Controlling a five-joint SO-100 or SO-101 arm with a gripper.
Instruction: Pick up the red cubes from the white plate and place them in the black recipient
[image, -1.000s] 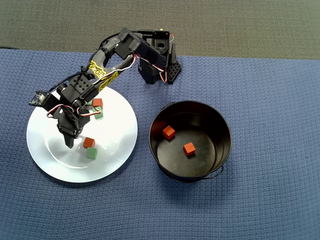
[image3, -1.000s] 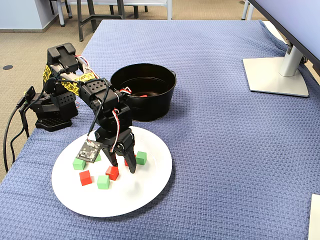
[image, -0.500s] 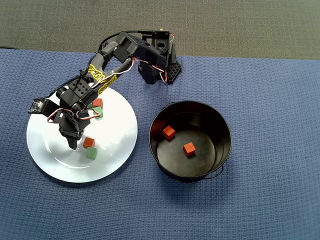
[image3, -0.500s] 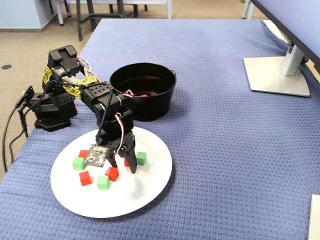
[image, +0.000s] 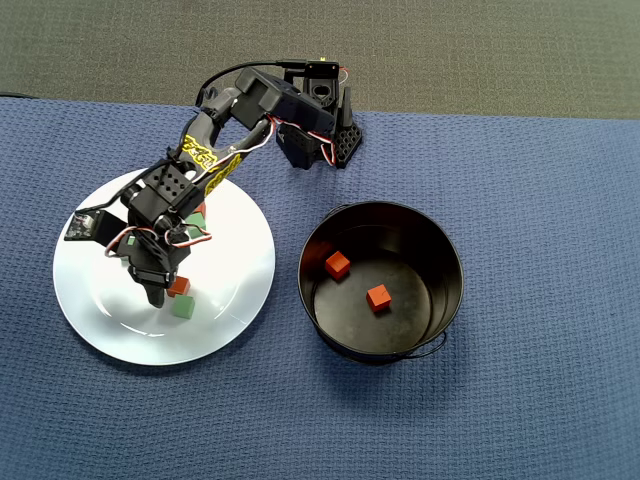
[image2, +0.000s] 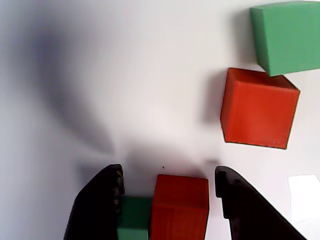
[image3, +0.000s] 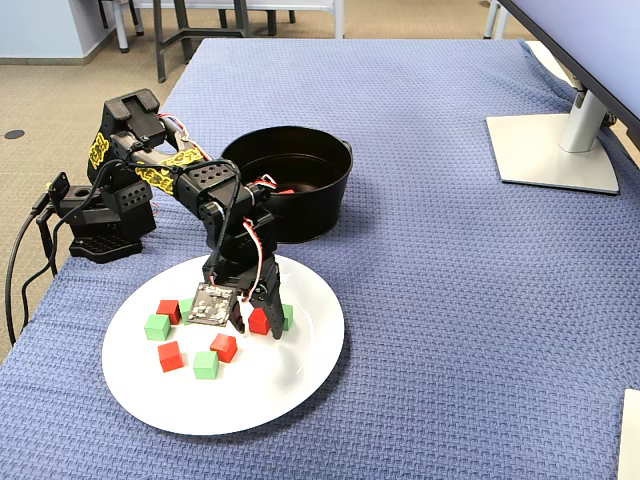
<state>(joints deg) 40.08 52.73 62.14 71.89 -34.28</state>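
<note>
We are seeing the end effector (image2: 167, 200) standing low over the white plate (image: 240, 250), its jaws apart and straddling one red cube (image2: 180, 207) that is sitting squarely between them, not yet clamped; a green cube (image2: 134, 217) is crowding the same gap, touching that red cube's left face in the wrist view. We are judging that closing risks catching both. Two red cubes (image: 338, 265) are already lying in the black recipient (image: 445, 250) beside the plate; we are reading no writing anywhere.
</note>
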